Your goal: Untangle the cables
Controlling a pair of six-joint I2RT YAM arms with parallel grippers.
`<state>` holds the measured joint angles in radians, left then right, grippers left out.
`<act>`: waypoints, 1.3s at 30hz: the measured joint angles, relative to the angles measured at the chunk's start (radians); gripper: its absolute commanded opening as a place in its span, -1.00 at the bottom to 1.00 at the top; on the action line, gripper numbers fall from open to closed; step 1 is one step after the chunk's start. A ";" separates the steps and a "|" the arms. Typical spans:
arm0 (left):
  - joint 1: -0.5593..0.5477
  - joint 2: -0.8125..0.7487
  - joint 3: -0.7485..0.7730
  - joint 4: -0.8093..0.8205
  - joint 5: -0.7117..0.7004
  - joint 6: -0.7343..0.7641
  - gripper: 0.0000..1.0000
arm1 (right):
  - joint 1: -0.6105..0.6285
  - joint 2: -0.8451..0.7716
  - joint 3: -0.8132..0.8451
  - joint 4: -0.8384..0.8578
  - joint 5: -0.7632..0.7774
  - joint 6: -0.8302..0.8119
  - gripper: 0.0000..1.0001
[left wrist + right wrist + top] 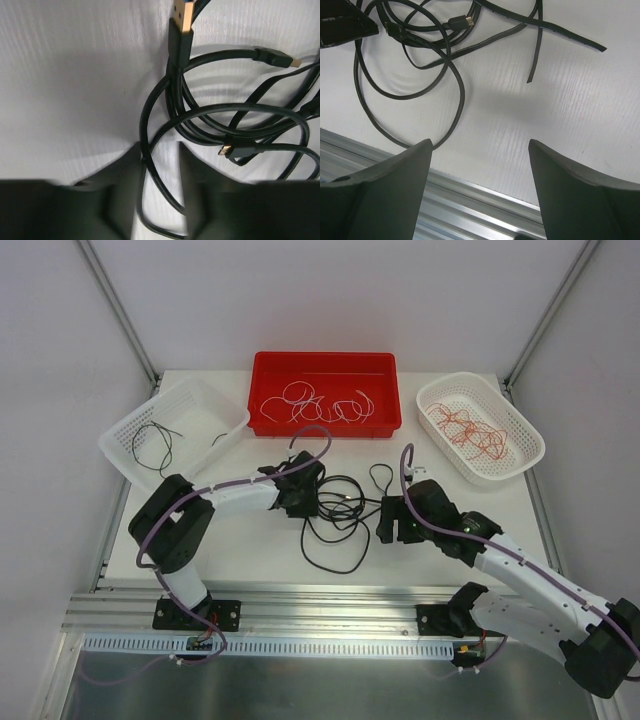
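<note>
Bottom edge crops the blurred left claw [159, 150] — black cables [173, 50] run off-frame.

Cables [340, 502] on table [250, 550], tray [325, 427] behind them

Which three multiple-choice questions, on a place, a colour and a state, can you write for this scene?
1. Where do the red-orange cables lie? A. a blue box B. the right white basket C. a drawer
2. What colour are the cables in the red bin? A. white B. black C. green
3. How is the right pincer? A. shut on a cable B. open, empty C. shut, empty
1 B, they lie there; 2 A, pale loops on red; 3 B, jaws stand apart, nothing between.
</note>
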<state>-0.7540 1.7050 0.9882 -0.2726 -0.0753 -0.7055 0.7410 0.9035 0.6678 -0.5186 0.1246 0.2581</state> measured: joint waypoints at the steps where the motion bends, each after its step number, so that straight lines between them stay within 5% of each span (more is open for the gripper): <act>1: 0.000 0.005 0.005 0.007 -0.005 0.004 -0.67 | 0.000 -0.006 -0.003 -0.002 0.003 0.000 0.64; 3: 0.000 0.018 0.008 0.009 -0.008 0.018 -1.00 | 0.000 -0.015 -0.008 -0.005 0.009 -0.001 0.64; 13: -0.062 -0.151 0.049 -0.116 -0.118 0.176 -1.00 | 0.000 -0.082 -0.011 -0.020 0.061 -0.001 0.68; 25: -0.079 -0.489 0.445 -0.195 -0.274 0.437 -1.00 | 0.000 -0.119 -0.011 -0.041 0.100 -0.001 0.69; 39: 0.517 -0.393 0.531 -0.268 -0.104 0.359 -1.00 | 0.000 -0.166 -0.011 -0.080 0.111 -0.004 0.80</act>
<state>-0.2375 1.3121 1.5188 -0.5404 -0.1795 -0.3466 0.7410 0.7372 0.6567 -0.5987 0.2356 0.2543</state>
